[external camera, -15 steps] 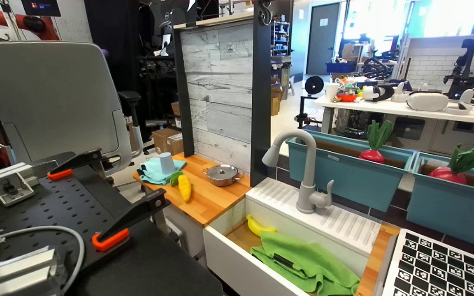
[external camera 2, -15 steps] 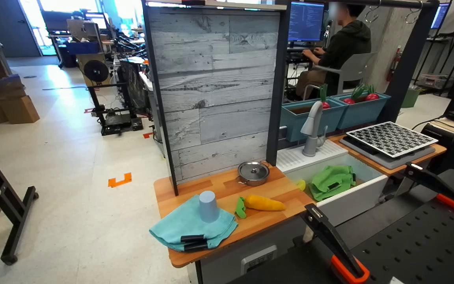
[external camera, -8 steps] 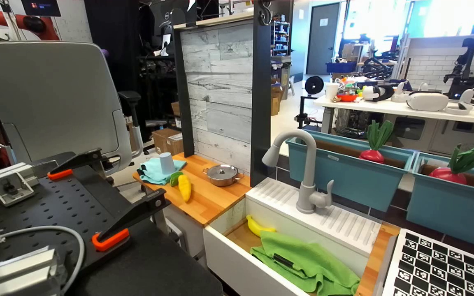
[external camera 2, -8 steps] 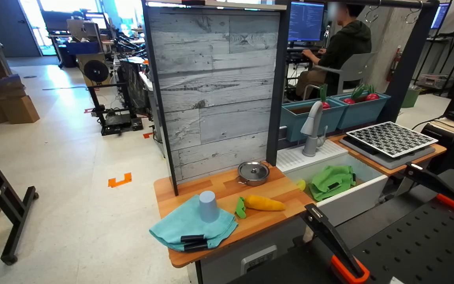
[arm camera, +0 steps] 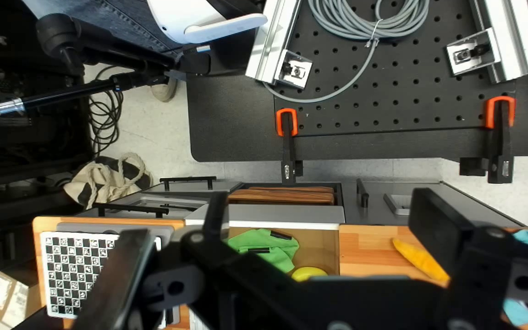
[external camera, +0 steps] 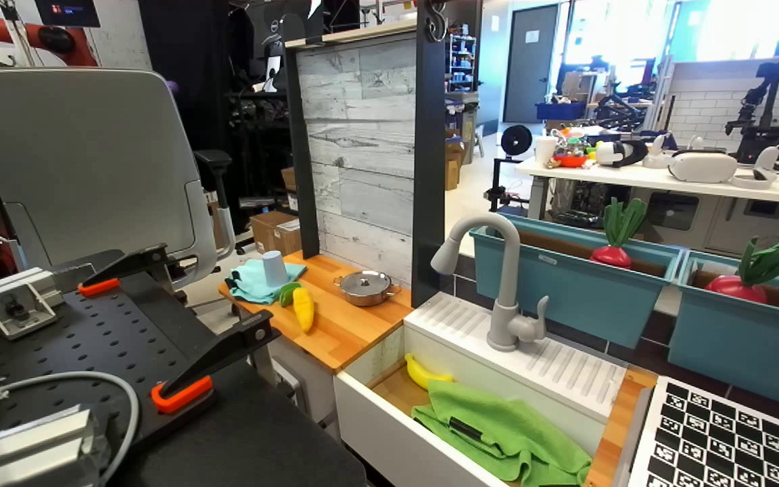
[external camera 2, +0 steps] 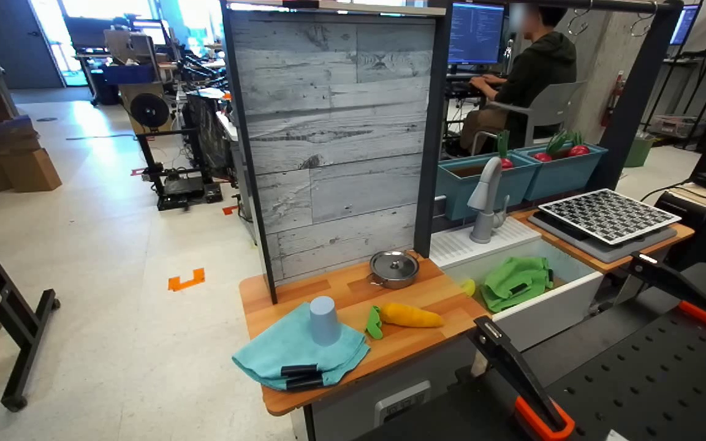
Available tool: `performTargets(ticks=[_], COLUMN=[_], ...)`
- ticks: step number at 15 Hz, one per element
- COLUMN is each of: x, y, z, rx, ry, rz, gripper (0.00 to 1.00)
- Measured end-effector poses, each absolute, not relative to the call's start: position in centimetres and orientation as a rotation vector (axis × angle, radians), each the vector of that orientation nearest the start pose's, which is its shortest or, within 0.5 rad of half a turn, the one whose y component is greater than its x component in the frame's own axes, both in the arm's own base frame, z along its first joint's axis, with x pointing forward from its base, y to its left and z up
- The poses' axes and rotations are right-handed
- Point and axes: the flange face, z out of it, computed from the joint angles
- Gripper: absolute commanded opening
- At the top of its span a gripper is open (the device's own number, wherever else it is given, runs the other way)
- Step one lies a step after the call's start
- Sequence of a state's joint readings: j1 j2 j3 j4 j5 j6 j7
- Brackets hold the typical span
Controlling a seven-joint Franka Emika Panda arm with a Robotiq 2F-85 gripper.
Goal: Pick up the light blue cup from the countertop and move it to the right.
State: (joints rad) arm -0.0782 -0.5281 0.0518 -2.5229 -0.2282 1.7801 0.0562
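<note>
The light blue cup (external camera: pixel 274 269) stands on a folded teal cloth (external camera: pixel 254 284) at the far end of the wooden countertop (external camera: pixel 345 331). The cup (external camera 2: pixel 325 321), cloth (external camera 2: pixel 285 349) and countertop (external camera 2: pixel 344 293) show in both exterior views. The cup seems to stand bottom up, narrow end on top. My gripper (arm camera: pixel 321 204) shows only in the wrist view, its fingers wide apart with nothing between them. It is high up in front of the sink and the near part of the countertop (arm camera: pixel 369 252). The cup is hidden or out of view there; bits of teal cloth (arm camera: pixel 526 237) show behind the right finger.
A yellow toy carrot (external camera 2: pixel 411 315) lies beside the cloth. A lidded metal pot (external camera 2: pixel 394 269) stands near the back panel (external camera 2: pixel 341 141). The sink (external camera: pixel 423 450) holds a green cloth (external camera: pixel 504 426) and a yellow banana (external camera: pixel 427 372). A grey tap (external camera: pixel 508 270) rises behind it.
</note>
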Motion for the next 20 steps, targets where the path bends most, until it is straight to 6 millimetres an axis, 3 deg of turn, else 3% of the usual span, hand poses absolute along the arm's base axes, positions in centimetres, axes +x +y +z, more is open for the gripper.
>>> performTargets(ticks=[8, 11, 16, 20], x=[35.9, 36.2, 37.8, 39.4], y=[-2.9, -2.0, 3.1, 7.5], z=[44.4, 44.2, 42.5, 40.0], rx=[-3.367, -3.374, -3.42, -3.449], ry=[0.034, 0.028, 0.018, 0.002], rz=[0.361, 0.347, 0.292, 0.198], gripper=[1.0, 1.0, 1.0, 1.0])
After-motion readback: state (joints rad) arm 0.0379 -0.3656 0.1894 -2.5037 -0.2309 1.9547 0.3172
